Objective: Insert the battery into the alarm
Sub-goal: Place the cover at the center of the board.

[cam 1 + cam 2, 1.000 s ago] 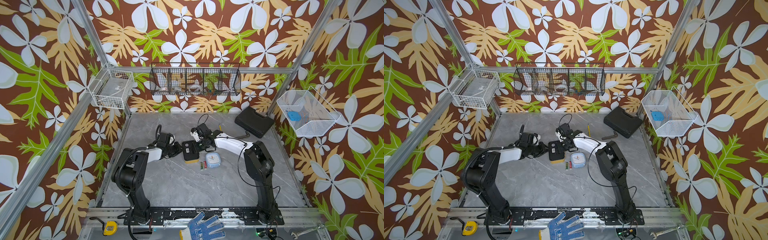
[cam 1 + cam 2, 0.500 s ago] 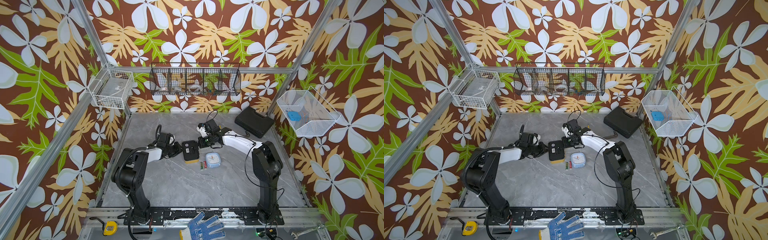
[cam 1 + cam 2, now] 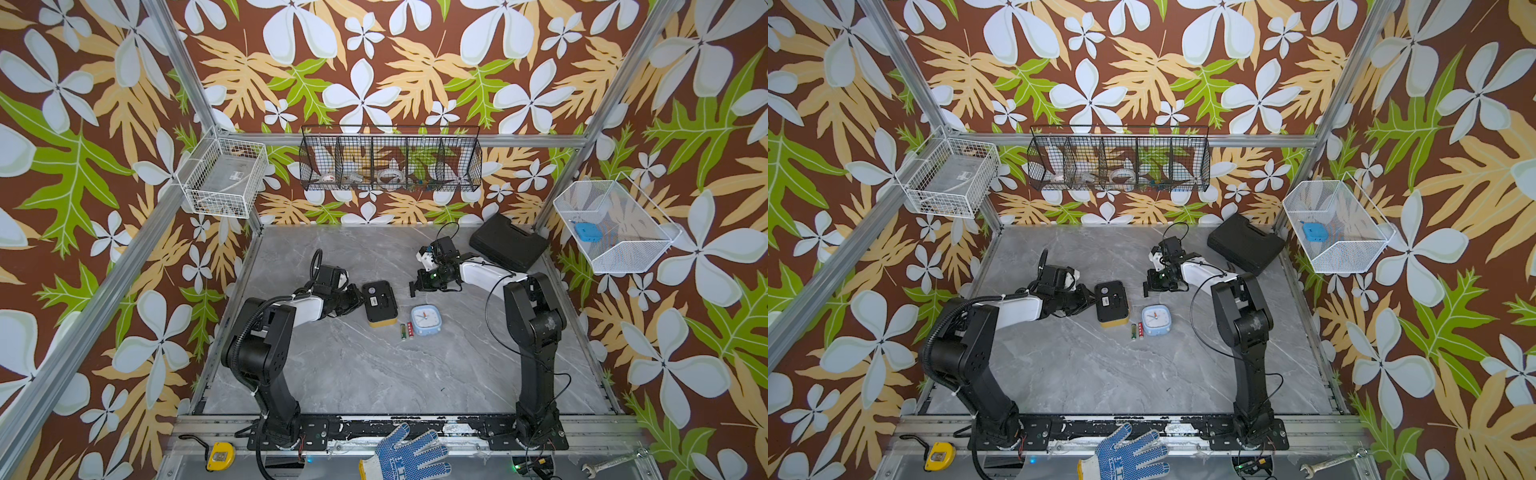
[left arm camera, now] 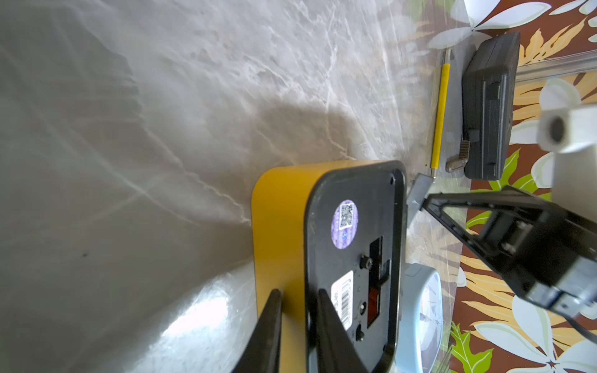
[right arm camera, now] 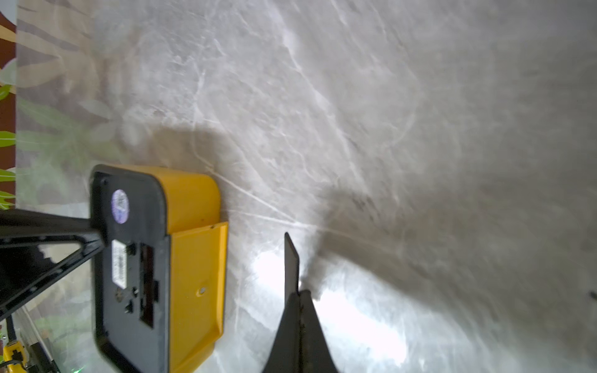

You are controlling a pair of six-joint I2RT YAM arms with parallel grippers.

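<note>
Batteries, one green and one red, lie side by side on the grey marble table. They are just beside the small blue square clock and near the yellow box alarm with the black back. The alarm lies back up, and its slot is open. The left gripper pinches the alarm's edge. The right gripper is squeezed tight on a thin dark flat piece, near the alarm but not touching it.
</note>
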